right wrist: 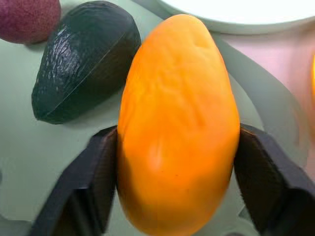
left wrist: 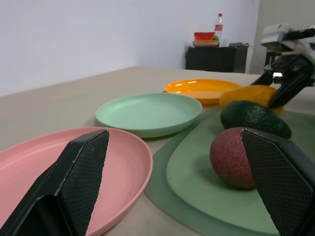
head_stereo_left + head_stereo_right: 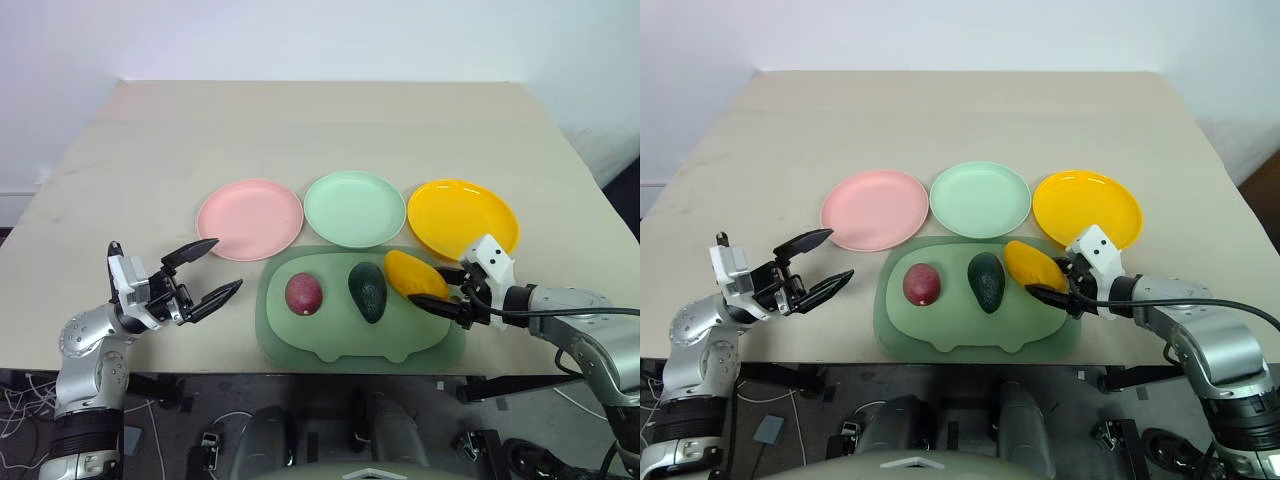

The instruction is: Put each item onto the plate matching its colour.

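Both arms are built of rounded silver-grey metal shells with black joints between the segments. The left gripper [image 3: 208, 272] nearest the pink plate [image 3: 250, 219] has two black fingers [image 2: 78, 182] that taper to points, their inner pads covered in a fine cross-hatched grip texture. A white block with small dark screws and black fittings sits at its wrist. The right gripper [image 3: 432, 291] nearest the pink plate's far neighbour has the same black fingers [image 1: 96, 172], a white angular wrist block with small dark dots, and a black cable running back along the silver forearm
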Available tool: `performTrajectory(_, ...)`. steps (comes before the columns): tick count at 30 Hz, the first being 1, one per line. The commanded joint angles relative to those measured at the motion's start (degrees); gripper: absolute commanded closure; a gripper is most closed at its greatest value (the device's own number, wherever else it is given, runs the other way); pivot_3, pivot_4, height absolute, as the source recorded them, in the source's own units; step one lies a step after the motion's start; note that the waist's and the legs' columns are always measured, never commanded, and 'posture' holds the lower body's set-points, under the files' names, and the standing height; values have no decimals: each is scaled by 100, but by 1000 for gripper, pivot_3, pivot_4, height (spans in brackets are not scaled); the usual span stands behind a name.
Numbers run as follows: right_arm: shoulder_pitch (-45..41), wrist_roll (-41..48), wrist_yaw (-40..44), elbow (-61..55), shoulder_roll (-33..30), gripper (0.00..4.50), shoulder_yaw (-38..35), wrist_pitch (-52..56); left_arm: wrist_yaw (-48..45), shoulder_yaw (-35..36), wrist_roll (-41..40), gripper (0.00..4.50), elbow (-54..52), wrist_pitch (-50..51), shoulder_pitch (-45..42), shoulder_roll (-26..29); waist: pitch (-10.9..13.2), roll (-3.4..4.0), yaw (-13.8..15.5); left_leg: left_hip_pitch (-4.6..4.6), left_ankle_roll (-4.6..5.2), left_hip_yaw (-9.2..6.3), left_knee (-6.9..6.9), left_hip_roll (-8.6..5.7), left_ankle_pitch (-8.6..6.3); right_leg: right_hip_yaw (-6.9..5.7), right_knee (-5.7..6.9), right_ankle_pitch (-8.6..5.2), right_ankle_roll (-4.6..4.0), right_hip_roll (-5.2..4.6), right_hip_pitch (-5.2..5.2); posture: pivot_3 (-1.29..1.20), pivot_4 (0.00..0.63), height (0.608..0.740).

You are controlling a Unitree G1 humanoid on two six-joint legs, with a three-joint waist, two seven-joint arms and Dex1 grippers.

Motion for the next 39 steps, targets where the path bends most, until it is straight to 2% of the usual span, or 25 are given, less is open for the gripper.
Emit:
performTrajectory(1,-111,-169,-159,190,39,1559,-29,25,99,-24,19,0,-230,-100,-8,-50,0,-1,-1,0,0,0,0,0,0,0,0,0,0,0,0,0,150,733)
performTrajectory(5,-361,100,-170,219,95,1559,-328,183,155,-60,29,0,-204,-114,-65,-62,0,0,1,-1,0,0,0,0,0,0,0,0,0,0,-1,0,150,733)
performTrajectory(10,-1199,648,-321,612,182,1559,-969,588,178,-86,24,0,-178,-115,-106,-57,1,2,-8,-4,0,1,0,-1,0,0,1,1,-1,0,-5,0,150,733)
performTrajectory(13,-1726,468,-485,1199,148,1559,-976,629,156,-91,27,0,-109,-123,-158,-51,1,2,-11,-5,0,1,-3,0,0,-1,0,0,-2,4,-6,0,150,733)
performTrajectory(18,-2782,-789,-869,2992,15,1559,-174,75,-71,-105,41,0,178,-182,-310,15,2,3,-13,-6,1,11,0,-6,0,0,1,2,-1,-2,-5,0,150,733)
performTrajectory(22,-3102,-1151,-695,3628,2,232,67,-110,-111,-89,55,0,298,-255,-388,-1,3,5,-17,-12,1,15,-6,-6,1,-5,1,1,-3,2,-10,0,150,733)
performTrajectory(23,-3127,-1199,-639,3680,-2,17,93,-146,-118,-85,56,0,308,-261,-390,-5,3,6,-19,-12,1,15,-7,-5,1,-5,2,1,-2,3,-12,0,150,733)
performTrajectory(25,-3157,-1258,-559,3750,1,17,96,-185,-139,-78,66,0,322,-281,-376,-14,4,6,-24,-12,1,18,-7,-4,0,-4,1,2,-1,2,-11,0,150,733)
performTrajectory(29,-3107,-1142,-173,3508,-180,17,-32,-82,-121,-74,79,0,277,-285,-315,-19,4,7,-35,-10,1,19,-6,-2,0,-4,1,3,0,-1,-11,0,150,733)
performTrajectory(33,-2796,-440,476,2360,-541,17,-427,590,-79,-55,59,0,195,-257,-281,20,10,18,-18,-13,2,10,-7,-1,0,-3,1,2,0,-2,-14,0,150,733)
performTrajectory(39,-2235,571,642,631,-753,17,-1021,1640,-105,-28,25,0,127,-208,-247,113,9,16,-10,-11,3,2,-6,5,-1,-3,0,1,0,-2,-13,0,150,733)
